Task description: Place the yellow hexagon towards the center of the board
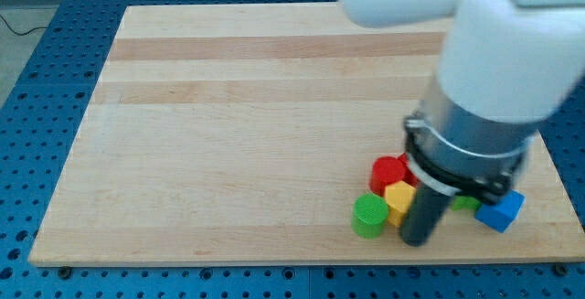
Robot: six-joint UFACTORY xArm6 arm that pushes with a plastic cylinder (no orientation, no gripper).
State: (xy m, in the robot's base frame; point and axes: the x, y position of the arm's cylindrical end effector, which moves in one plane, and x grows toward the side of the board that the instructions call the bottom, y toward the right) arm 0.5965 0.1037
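Observation:
The yellow hexagon (398, 197) lies near the board's bottom right, wedged between a red block (388, 171) above it and a green cylinder (370, 215) at its lower left. My tip (418, 239) is the lower end of the dark rod, just right of and below the yellow hexagon, touching or nearly touching its right side. The arm's white and grey body hides what lies behind the rod.
A blue cube (500, 211) sits right of the rod near the board's bottom right edge. A bit of another green block (464, 203) shows between rod and blue cube. The wooden board (228, 134) lies on a blue perforated table.

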